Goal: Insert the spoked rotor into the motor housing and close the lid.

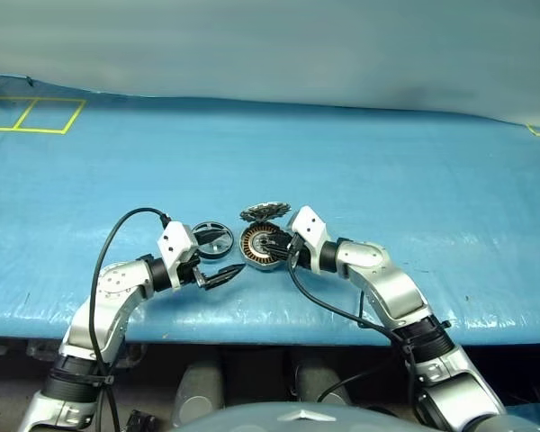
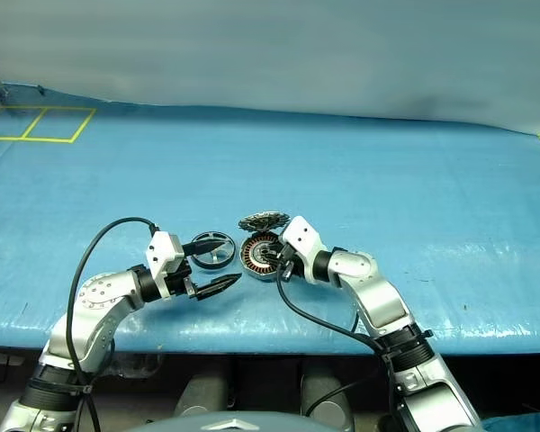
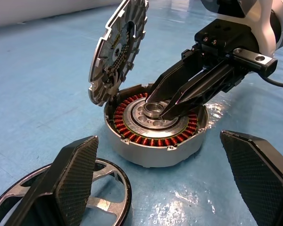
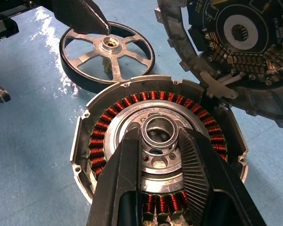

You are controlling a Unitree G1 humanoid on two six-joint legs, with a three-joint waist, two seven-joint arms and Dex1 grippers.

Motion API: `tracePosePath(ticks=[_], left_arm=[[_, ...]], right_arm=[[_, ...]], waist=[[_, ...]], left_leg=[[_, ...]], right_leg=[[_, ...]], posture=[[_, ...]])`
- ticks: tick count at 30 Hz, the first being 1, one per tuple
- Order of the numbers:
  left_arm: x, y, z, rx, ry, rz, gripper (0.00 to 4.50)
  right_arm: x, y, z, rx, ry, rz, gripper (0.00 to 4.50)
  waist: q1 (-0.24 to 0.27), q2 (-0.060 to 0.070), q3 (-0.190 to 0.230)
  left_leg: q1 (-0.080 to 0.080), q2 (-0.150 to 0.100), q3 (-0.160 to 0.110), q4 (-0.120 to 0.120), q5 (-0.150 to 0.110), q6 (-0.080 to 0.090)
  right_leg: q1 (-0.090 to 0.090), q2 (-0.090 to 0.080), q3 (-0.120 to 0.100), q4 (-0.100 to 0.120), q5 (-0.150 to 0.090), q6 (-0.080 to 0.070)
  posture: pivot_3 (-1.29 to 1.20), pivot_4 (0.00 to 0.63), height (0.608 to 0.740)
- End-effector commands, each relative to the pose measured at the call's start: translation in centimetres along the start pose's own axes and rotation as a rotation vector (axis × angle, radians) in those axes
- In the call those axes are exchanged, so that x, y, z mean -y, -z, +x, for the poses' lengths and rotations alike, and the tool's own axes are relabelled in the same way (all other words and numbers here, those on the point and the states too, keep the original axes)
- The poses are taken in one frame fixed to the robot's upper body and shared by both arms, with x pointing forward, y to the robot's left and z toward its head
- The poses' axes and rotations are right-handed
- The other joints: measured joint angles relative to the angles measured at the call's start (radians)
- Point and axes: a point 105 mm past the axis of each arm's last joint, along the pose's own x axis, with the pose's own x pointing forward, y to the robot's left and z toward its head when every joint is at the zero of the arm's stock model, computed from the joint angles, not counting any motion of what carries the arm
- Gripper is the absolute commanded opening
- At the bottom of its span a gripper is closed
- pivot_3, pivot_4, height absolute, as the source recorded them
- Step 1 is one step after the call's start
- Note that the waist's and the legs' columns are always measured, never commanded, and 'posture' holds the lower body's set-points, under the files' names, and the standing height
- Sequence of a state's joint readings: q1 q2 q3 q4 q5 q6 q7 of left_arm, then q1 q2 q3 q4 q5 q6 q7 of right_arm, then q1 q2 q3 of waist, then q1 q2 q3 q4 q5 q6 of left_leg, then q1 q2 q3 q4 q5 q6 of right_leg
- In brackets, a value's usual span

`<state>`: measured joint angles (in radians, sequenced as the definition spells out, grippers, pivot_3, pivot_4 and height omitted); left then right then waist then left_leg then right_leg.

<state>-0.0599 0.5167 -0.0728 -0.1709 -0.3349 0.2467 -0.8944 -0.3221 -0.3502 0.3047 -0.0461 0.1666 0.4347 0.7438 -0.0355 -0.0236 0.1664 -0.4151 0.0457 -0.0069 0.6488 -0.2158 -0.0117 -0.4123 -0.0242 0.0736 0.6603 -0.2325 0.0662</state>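
Note:
The motor housing (image 1: 256, 255) lies on the blue table, its copper windings (image 4: 104, 136) showing around a silvery centre. Its lid (image 3: 118, 52), a toothed grey disc, stands tilted up at the housing's far rim. My right gripper (image 4: 158, 134) reaches into the housing from the right, its fingers shut on the raised centre ring. The spoked rotor (image 4: 108, 54) lies flat on the table just left of the housing. My left gripper (image 2: 231, 259) is open, one finger above the rotor and the other just left of the housing's front side, holding nothing.
The table is covered by a blue sheet (image 1: 360, 171); its front edge (image 1: 279, 315) runs below both grippers. Yellow tape squares (image 1: 36, 115) mark the far left corner. Black cables (image 1: 117, 234) loop from both wrists.

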Motion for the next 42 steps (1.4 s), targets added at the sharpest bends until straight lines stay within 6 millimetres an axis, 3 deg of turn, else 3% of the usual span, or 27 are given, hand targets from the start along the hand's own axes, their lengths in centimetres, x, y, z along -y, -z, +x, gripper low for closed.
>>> tracePosePath(ticks=[1,19,27,36,39,42], left_arm=[[0.0,-1.7,-0.2,0.056,-0.005,0.053,4.5],[-0.1,-1.5,-0.2,0.05,-0.013,0.059,4.5],[-0.2,-1.5,-0.2,0.051,-0.018,0.058,4.5],[-0.2,-1.4,-0.2,0.047,-0.021,0.062,4.5],[-0.2,-1.4,-0.2,0.047,-0.023,0.063,4.5],[-0.2,-1.4,-0.3,0.047,-0.027,0.065,4.5]], right_arm=[[0.2,-1.0,0.0,0.027,0.001,-0.034,0.82],[-0.3,-0.7,-0.3,0.004,-0.016,-0.065,0.82],[-0.5,-1.6,-0.2,0.039,-0.018,-0.064,3.44],[-0.2,-3.0,-0.3,0.106,-0.006,-0.038,3.44],[0.1,-3.0,-0.2,0.114,0.008,-0.027,2.83],[0.1,-2.9,0.0,0.113,0.007,-0.025,1.88]], waist=[[0.0,0.0,0.0],[0.0,0.0,0.0],[0.0,0.0,0.0],[-0.001,0.0,0.0],[0.0,0.0,0.0],[-0.001,0.0,0.0]], left_leg=[[0.0,0.0,0.0,0.0,0.0,0.0],[0.0,0.0,0.0,0.0,0.0,0.0],[0.0,0.0,0.0,0.0,0.0,0.0],[0.0,0.0,0.0,0.0,0.0,0.0],[0.0,0.0,0.0,0.0,0.0,0.0],[0.0,0.0,0.0,0.0,0.0,0.0]], right_leg=[[0.0,0.0,0.0,0.0,0.0,0.0],[0.0,0.0,0.0,0.0,0.0,0.0],[0.0,0.0,0.0,0.0,0.0,0.0],[0.0,0.0,0.0,0.0,0.0,0.0],[0.0,0.0,0.0,0.0,0.0,0.0],[0.0,0.0,0.0,0.0,0.0,0.0]], posture=[[0.0,0.15,0.74],[0.0,0.15,0.74],[0.0,0.15,0.74],[0.0,0.15,0.74],[0.0,0.15,0.74],[0.0,0.15,0.74]])
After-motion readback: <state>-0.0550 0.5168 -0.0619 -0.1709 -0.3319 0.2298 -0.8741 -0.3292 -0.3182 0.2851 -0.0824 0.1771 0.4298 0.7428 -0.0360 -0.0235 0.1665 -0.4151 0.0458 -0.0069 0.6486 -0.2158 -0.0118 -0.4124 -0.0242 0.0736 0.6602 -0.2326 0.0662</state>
